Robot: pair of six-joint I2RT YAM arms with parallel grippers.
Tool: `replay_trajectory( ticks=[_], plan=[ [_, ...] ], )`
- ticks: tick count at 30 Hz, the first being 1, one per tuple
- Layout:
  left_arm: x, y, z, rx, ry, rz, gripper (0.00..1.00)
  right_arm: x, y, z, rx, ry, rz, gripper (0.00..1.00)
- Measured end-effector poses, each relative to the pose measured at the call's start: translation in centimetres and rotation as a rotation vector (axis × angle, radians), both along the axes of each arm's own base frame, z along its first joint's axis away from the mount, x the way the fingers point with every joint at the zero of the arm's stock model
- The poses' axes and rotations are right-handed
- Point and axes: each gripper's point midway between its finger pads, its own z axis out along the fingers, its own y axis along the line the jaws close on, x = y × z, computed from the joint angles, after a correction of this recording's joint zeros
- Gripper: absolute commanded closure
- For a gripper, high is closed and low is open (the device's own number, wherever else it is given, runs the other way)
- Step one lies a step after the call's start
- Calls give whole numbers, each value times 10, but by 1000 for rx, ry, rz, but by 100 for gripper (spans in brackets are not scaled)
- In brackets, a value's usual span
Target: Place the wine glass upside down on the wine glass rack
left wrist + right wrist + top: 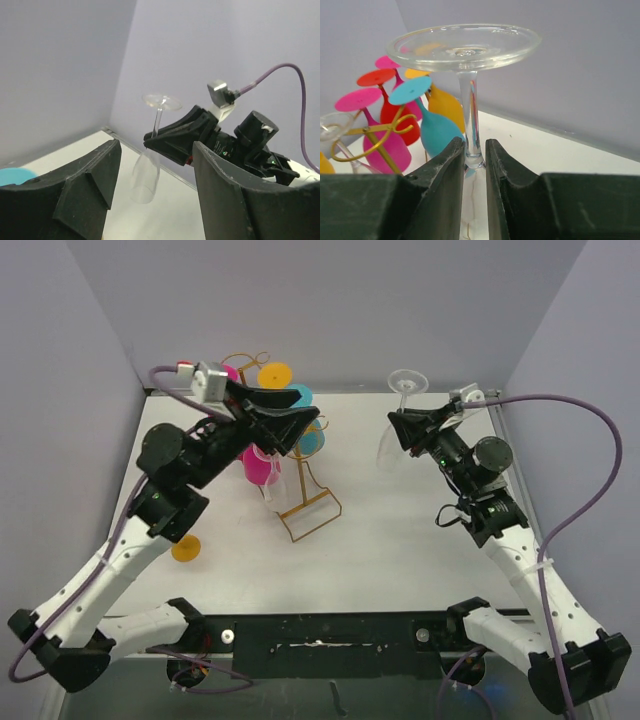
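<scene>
A clear wine glass (390,445) hangs upside down above the table's right side, foot (408,380) on top. My right gripper (398,425) is shut on its stem. In the right wrist view the stem (469,115) sits pinched between the jaws of that gripper (475,147), under the round foot (464,46). The gold wine glass rack (305,505) stands left of centre with coloured glasses hung on it. My left gripper (305,420) hovers open at the rack's top, holding nothing. Between the fingers of the left gripper (156,147) I see the clear glass (145,172) farther off.
Pink (385,145), red (395,112), cyan (437,132) and yellow (445,105) glasses hang upside down on the rack's gold hooks (375,135). An orange glass is on the table by the left arm. Walls close off the back and both sides.
</scene>
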Motion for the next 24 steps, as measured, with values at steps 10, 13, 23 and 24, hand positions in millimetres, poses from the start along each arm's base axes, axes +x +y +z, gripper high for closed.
replay_trajectory(
  ticks=[10, 13, 23, 24],
  plan=[
    [-33, 127, 15, 109, -76, 455, 40, 40, 30, -64, -85, 30, 45, 100],
    [-35, 153, 9, 139, -61, 560, 40, 40, 53, -69, -100, 7, 97, 100],
    [-26, 181, -22, 239, 18, 707, 40, 52, 92, -83, -75, -36, 175, 100],
    [-25, 181, -23, 245, 21, 711, 40, 52, 93, -82, -69, -44, 181, 100]
  ],
)
